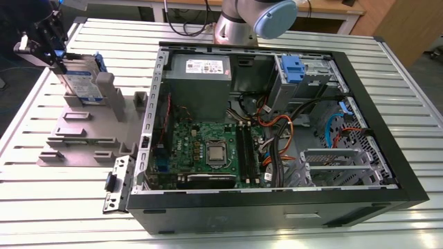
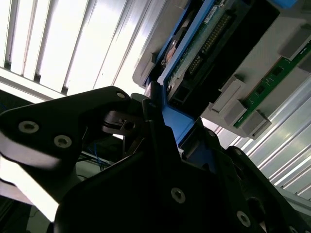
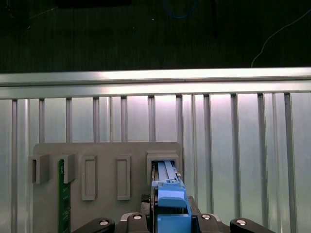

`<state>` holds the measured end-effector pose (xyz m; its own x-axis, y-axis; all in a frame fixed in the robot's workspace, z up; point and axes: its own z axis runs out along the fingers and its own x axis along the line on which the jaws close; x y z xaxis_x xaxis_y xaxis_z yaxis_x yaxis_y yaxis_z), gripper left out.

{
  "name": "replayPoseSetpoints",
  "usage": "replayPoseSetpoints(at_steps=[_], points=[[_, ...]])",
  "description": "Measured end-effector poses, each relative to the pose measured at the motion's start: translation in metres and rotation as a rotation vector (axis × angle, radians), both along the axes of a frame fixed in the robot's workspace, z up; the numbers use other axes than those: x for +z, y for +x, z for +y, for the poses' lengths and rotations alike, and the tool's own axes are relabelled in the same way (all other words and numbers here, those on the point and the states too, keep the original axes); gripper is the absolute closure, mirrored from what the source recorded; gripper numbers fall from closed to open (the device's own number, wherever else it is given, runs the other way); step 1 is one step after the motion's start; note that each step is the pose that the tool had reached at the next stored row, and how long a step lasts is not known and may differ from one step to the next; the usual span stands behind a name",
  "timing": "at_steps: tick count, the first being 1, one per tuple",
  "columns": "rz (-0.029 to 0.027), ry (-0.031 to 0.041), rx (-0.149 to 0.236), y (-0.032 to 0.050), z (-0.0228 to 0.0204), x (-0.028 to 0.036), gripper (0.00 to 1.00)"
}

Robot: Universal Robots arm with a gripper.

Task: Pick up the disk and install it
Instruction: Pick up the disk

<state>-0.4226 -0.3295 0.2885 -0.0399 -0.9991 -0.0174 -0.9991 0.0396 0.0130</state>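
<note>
The disk [image 1: 82,80], silver with a white-and-blue label and a blue rail, stands on edge in a slot of the grey stand [image 1: 80,136] at the exterior view's left. My gripper [image 1: 58,61] comes down on its upper edge from above. In the second wrist view the dark fingers [image 2: 154,109] are on both sides of the blue rail [image 2: 179,127], and the gripper is opening around the disk. The first wrist view shows the blue rail [image 3: 170,201] between the gripper's parts, with the disk's lower end still inside the stand's slot [image 3: 164,160].
The open computer case [image 1: 277,203] lies to the exterior view's right of the stand, with a grey power-supply box [image 1: 197,78], motherboard [image 1: 207,148] and a blue-latched drive bay [image 1: 291,70]. A green circuit board [image 3: 63,204] stands in another slot. The arm's base [image 1: 239,23] is behind the case.
</note>
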Motion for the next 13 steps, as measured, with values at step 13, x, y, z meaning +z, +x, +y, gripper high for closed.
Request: replayPoseSetpoints(at_steps=[13], points=[[0.0000, -0.0001, 0.000, 0.0000, 0.0000, 0.0000, 0.57]])
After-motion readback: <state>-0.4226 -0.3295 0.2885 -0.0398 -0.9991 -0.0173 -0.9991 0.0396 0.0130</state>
